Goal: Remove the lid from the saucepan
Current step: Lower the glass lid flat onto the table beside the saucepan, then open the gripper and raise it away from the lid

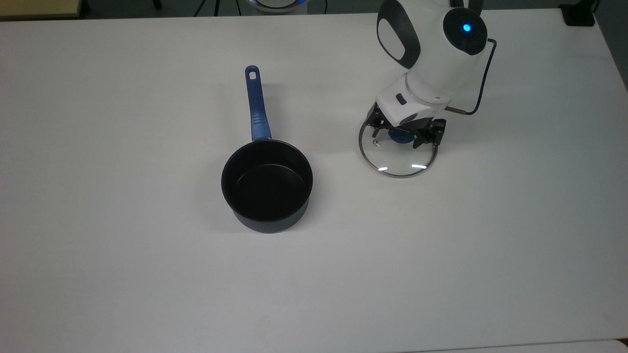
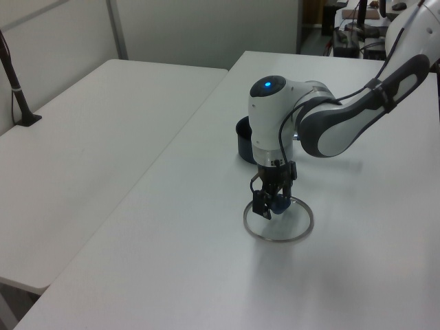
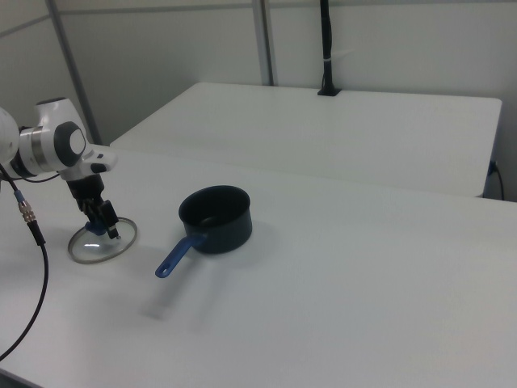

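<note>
The saucepan point(image 1: 267, 184) stands uncovered mid-table, black inside showing, its blue handle point(image 1: 256, 105) pointing toward the top view's upper edge. The glass lid point(image 1: 397, 158) lies flat on the table to the top view's right of the saucepan, well apart from it. My gripper point(image 1: 401, 136) hangs straight over the lid's blue knob point(image 1: 400, 138), open, one finger on each side of the knob. In the left view the gripper point(image 2: 270, 206) sits over the lid point(image 2: 278, 225), and the saucepan point(image 2: 242, 137) is partly hidden behind the arm. The right view shows the lid point(image 3: 101, 244), gripper point(image 3: 103, 225) and saucepan point(image 3: 216, 217).
The white table point(image 1: 147, 269) is wide and bare around both things. A second white table point(image 2: 89, 137) adjoins it. A black cable point(image 1: 483, 73) trails from the wrist. A dark post point(image 3: 325, 48) stands at the far table's back edge.
</note>
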Robot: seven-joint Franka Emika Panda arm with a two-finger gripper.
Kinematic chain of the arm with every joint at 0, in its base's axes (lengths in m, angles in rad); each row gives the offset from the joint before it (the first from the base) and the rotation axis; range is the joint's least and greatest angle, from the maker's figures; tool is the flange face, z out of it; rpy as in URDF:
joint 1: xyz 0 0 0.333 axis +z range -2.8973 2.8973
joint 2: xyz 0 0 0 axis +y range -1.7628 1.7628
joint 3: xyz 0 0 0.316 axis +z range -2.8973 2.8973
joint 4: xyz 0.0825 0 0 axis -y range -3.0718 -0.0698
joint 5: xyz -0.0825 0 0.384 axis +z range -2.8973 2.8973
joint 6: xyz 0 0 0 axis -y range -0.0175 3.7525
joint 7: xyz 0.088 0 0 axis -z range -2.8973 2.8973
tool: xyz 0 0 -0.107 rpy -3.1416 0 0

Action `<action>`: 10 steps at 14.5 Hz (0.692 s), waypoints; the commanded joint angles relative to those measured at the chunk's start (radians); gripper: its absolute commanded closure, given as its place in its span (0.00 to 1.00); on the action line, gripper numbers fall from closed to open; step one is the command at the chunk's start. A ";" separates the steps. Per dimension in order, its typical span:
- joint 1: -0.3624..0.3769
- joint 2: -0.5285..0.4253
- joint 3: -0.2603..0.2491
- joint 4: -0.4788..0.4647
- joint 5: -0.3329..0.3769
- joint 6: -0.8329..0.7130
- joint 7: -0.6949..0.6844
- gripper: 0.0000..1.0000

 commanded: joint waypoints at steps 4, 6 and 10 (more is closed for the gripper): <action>-0.022 -0.108 0.000 0.058 0.091 -0.148 -0.089 0.00; -0.042 -0.197 0.001 0.077 0.122 -0.218 -0.130 0.00; -0.139 -0.310 0.001 0.098 0.149 -0.399 -0.314 0.00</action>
